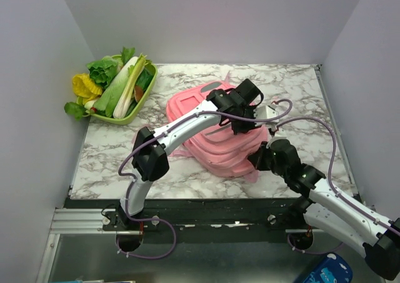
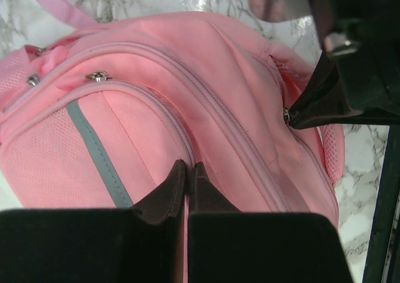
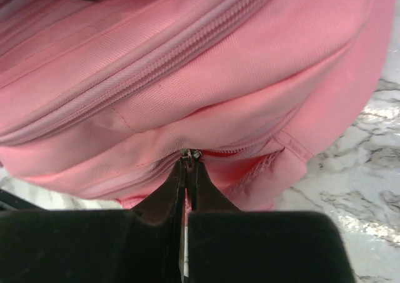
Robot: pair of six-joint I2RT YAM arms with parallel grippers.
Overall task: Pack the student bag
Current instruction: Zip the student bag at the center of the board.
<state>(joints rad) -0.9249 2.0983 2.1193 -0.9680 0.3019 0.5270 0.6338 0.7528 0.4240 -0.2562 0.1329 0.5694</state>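
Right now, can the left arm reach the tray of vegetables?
Probably yes, though not straight away. Nothing stands between the left arm and the tray, which sits apart from the backpack. But its tool is shut on the backpack's fabric, so it would have to let go first.

My claw [image 3: 187, 165] is pinched tight on the small metal zipper pull [image 3: 189, 152] at a lower seam of the pink bag [image 3: 237, 64], which fills most of my view. The marbled desk [image 3: 369, 195] shows at right.
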